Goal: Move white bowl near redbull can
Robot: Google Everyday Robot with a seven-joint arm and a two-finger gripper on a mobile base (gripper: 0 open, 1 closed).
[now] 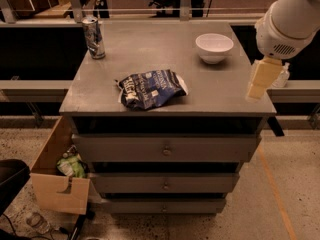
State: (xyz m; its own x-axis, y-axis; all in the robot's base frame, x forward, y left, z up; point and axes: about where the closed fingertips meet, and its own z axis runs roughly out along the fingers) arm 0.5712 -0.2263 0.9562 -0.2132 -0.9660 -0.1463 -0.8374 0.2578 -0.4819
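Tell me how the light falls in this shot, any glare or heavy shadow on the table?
Camera view: dim, warm light overall. The white bowl is the brightest thing, with a soft shadow at its base on the table. The redbull can glints near its top. The gap under the tabletop is in deep shadow. The tool hangs pale by the table's front right corner.

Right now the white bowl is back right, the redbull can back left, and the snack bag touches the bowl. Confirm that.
Wrong on the bag. The camera view shows the snack bag lying front-centre on the cabinet top, apart from the white bowl. Bowl back right, redbull can back left: correct. The gripper hangs at the top's right edge.
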